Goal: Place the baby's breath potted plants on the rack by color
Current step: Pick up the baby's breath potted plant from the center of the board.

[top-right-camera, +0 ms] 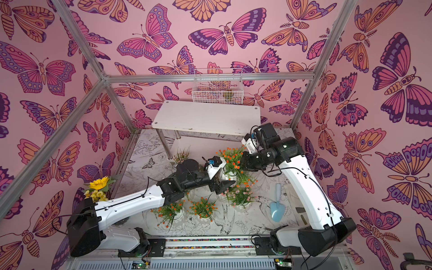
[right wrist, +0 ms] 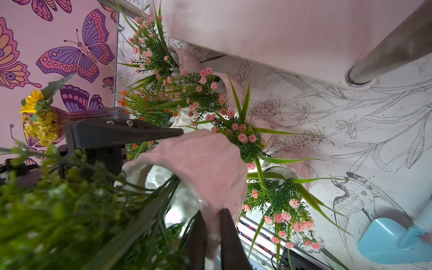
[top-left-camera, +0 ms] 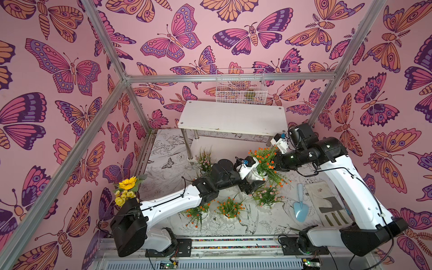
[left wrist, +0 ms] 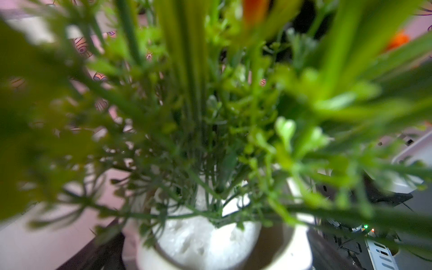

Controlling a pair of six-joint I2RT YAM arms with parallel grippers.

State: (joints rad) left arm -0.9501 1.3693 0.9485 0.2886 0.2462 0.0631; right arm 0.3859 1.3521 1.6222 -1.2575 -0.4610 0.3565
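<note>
White-potted orange plant in right fingers

At least five potted plants (arms hide some), one rack, one basket, one trowel

Blurred green sprigs crowd the lens, rising from a white pot packed with white pebbly filler. Smears of orange blossom show among the fronds, while a pink butterfly-print wall peeks between the stems.
</note>
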